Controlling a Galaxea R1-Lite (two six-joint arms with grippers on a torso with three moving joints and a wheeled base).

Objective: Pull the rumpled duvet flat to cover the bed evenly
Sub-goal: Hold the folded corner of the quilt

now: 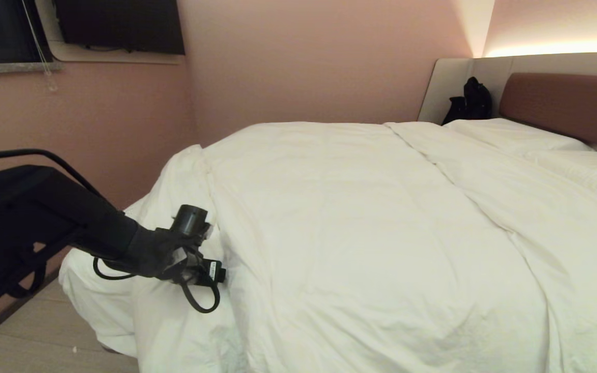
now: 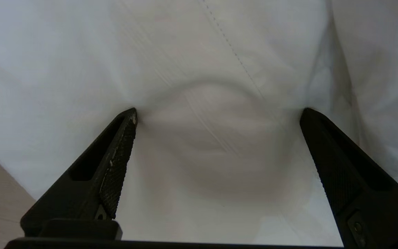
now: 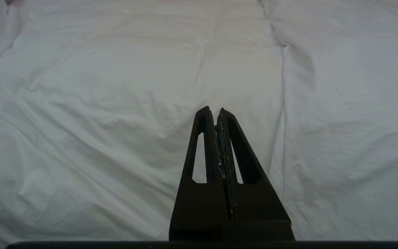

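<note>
Left gripper [image 2: 219, 114]: you held it released, tips pressing the duvet [image 1: 360, 217] at its near-left fold, ready to grab; right gripper [image 3: 219, 112] clenched, empty.

Low bed [image 1: 563, 98] with reddish-brown headboard, puffy white duvet [image 1: 360, 228] spread over it, its corner drooping toward the floor [image 1: 44, 336], pillow [image 1: 516, 134] at the head
</note>
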